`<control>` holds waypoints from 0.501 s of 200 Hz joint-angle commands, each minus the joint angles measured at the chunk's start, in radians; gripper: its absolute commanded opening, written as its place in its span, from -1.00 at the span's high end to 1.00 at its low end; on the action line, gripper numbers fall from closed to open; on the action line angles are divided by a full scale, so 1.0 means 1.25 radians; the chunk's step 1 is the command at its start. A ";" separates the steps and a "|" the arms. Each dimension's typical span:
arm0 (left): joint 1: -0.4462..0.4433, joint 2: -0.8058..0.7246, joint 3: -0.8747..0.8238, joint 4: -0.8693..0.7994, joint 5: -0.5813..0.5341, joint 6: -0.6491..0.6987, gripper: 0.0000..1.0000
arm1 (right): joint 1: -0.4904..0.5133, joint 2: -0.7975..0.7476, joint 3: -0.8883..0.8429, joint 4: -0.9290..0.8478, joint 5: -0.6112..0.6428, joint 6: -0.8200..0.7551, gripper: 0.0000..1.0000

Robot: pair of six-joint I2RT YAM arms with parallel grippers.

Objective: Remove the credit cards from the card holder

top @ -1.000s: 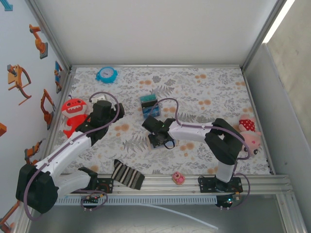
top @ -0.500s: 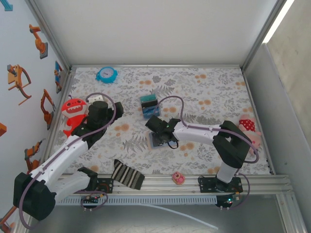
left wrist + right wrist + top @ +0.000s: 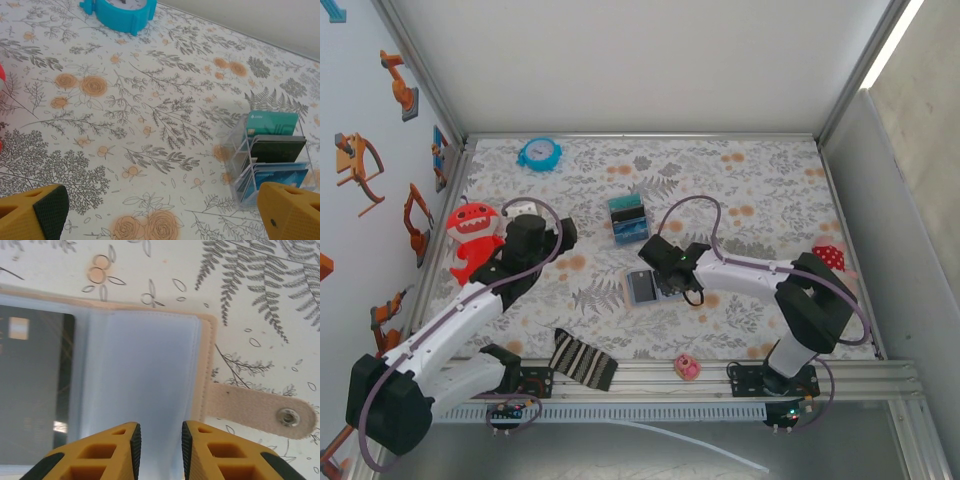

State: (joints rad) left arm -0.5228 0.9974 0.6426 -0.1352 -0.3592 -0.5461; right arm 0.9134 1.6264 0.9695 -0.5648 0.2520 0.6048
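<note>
Found the right gripper [image 3: 160,432] low over the card holder [image 3: 140,370], jaws parted by a narrow gap with nothing between them, finger bodies cut off at the bottom edge. Saw the holder spread open and flat near the middle of the tabletop [image 3: 740,200], pale blue inside up, tan strap [image 3: 260,410] lying out to one side. Made out a dark card [image 3: 30,385] in one pocket, blurred behind the film and cut off at the side; could not judge the other pocket's contents. Noted the left gripper [image 3: 165,215] beside a red plush toy [image 3: 472,238], jaws wide apart and empty. Farther off, picked out a clear stand [image 3: 235,150] holding three upright cards [image 3: 271,122], teal, dark and blue, one corner hidden behind a yellow finger [image 3: 290,210]. Farthest back, caught a blue clock [image 3: 122,12], cropped by the top edge.
</note>
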 commanded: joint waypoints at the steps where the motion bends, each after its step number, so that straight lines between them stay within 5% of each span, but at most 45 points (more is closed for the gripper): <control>1: -0.027 -0.019 -0.021 0.004 -0.017 0.002 -0.94 | -0.018 -0.027 -0.018 -0.006 0.005 0.024 0.42; 52: -0.116 0.009 -0.049 -0.012 -0.052 -0.030 -0.94 | -0.066 -0.070 -0.047 0.027 -0.050 0.038 0.38; 100: -0.208 0.082 -0.077 0.023 -0.023 -0.063 -0.94 | -0.091 -0.106 -0.048 0.113 -0.184 0.055 0.58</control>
State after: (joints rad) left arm -0.7296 1.0603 0.5629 -0.1333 -0.3981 -0.5926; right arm 0.8097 1.5177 0.9108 -0.4923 0.1265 0.6472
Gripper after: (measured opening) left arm 0.970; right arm 0.217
